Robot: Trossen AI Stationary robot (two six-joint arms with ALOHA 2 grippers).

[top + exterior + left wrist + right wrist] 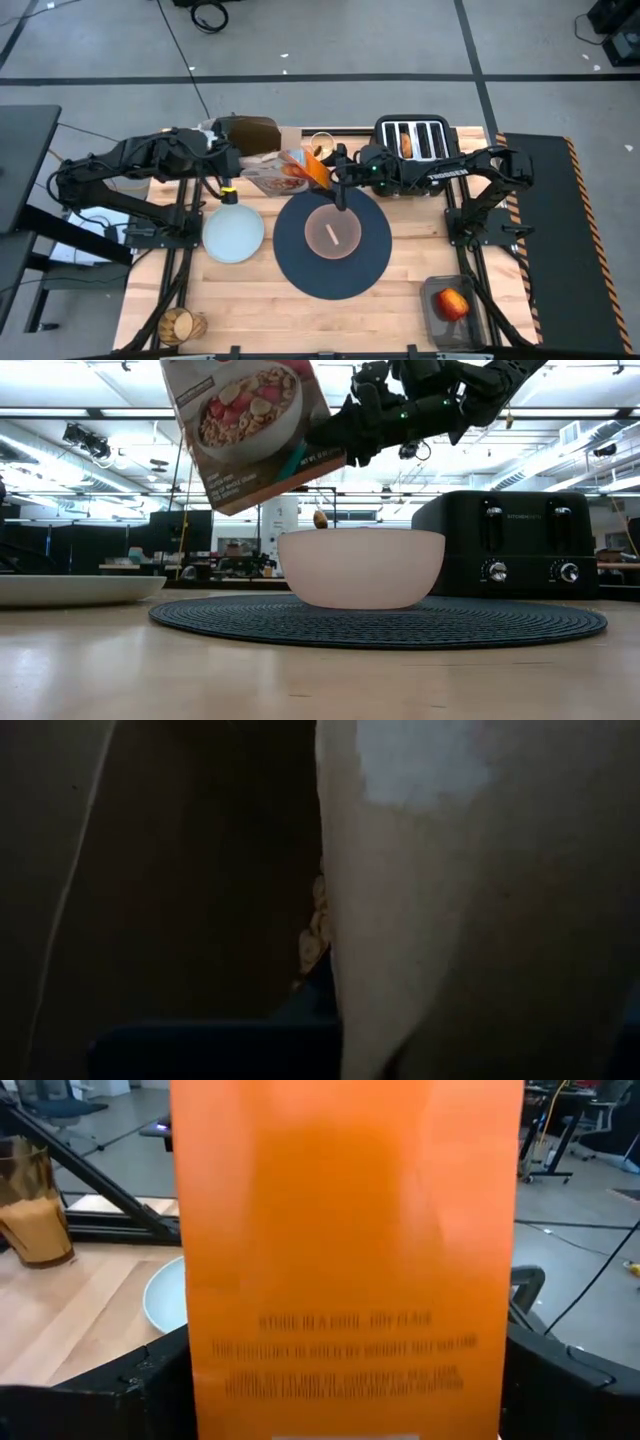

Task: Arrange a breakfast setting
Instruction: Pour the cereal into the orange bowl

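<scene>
High view: right gripper point(322, 172) jaws open at the tilted orange cereal box point(300, 172) just behind the pinkish bowl point(335, 232), which sits on the navy placemat point(375, 265); left gripper point(222, 150) jaws closed on the box.

Two arms are showing over one worktop point(300, 310). Sitting there are one navy placemat point(333, 240), one bowl point(335, 232), one pale plate point(233, 233), two amber tumblers point(180, 324), one red apple point(453, 303), one black toaster point(414, 139) and one cereal box point(290, 172)
</scene>
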